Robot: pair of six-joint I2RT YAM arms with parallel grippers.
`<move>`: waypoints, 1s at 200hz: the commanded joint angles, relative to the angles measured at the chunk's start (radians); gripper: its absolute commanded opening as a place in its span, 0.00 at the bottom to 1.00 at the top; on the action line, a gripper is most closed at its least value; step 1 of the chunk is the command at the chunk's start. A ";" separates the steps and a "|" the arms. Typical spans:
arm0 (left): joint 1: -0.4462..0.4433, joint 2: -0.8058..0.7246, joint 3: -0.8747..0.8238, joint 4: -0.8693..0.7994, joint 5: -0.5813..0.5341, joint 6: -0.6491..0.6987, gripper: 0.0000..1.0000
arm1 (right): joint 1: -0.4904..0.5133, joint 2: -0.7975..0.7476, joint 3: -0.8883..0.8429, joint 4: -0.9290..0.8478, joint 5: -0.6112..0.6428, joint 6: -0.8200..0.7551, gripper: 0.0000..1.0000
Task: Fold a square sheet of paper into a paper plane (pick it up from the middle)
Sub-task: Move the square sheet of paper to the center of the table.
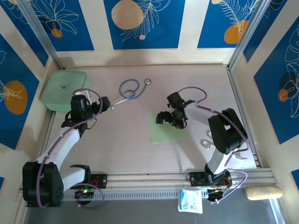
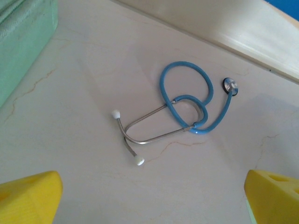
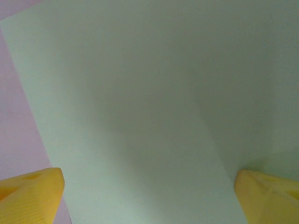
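Sheet: the square sheet of paper (image 1: pixel 168 133) lies flat and unfolded on the surface (image 1: pixel 121 149), just at 4 o'clock of the surface's centre in the top view.
Right jaws: spread wide and empty, close over the sheet. In the right wrist view one yellow fingertip (image 3: pixel 30 196) sits in each lower corner with green paper between. Whether they touch it, I cannot tell.
Left jaws: also wide open and empty, at 9 o'clock of the centre and well apart from the sheet. They face the blue stethoscope (image 2: pixel 187 100). The mint-green box (image 1: pixel 64 91) sits at 10 o'clock.
Risk, off-centre grip: from above, the right jaws look to be over the sheet's 11 o'clock part, not its middle. A pinch there would likely leave the paper hanging askew.
Risk, sliding: thin paper lying flat offers nothing to bite. The closing fingertips may push it across the surface instead of raising a ridge.
Risk, crumpling: pressing hard to get a hold could leave stray creases that spoil the later folds.
Risk, no hold-down: with the left jaws so far off, nothing pins the sheet if it shifts.
Risk, snag: the stethoscope's earpieces lie near the left jaws, and a careless sweep toward the sheet could drag them along.
Unclear: a faint line runs toward 5 o'clock in the right wrist view. I cannot tell whether it is a crease or a shadow.
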 commanded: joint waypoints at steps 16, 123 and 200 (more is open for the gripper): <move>0.009 0.033 0.040 -0.074 -0.001 -0.014 0.99 | 0.036 0.063 0.025 0.048 0.044 0.187 0.96; -0.032 0.132 0.112 -0.162 0.118 -0.141 0.99 | 0.268 0.241 0.297 -0.030 0.015 0.713 0.95; -0.265 0.274 0.258 -0.371 0.019 -0.144 0.99 | 0.133 -0.031 0.174 0.113 -0.017 0.532 0.95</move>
